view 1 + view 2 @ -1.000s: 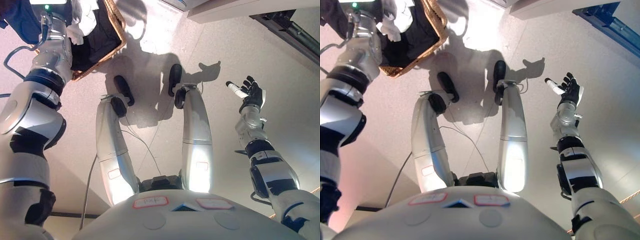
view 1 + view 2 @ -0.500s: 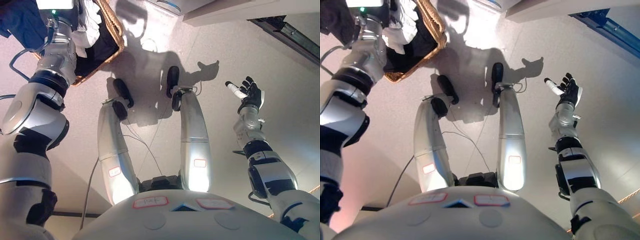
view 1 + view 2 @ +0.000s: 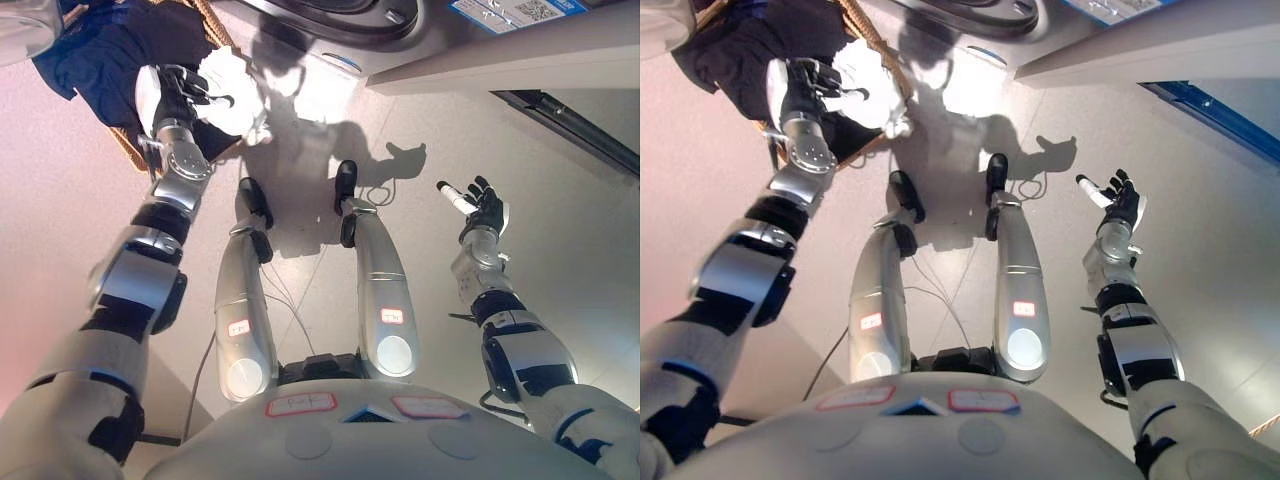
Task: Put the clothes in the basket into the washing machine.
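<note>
Two hands out | our left hand (image 3: 178, 92) grips a white cloth (image 3: 232, 92) above the wicker basket (image 3: 872, 45) of dark clothes (image 3: 95, 50) | right hand (image 3: 481, 208) splayed, empty | washing machine (image 3: 340, 18) ahead

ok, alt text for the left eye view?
Left robot hand grips a white garment over the wicker basket, which also holds dark blue clothes. Right robot hand is open in the air; the washing machine is at the top.
</note>
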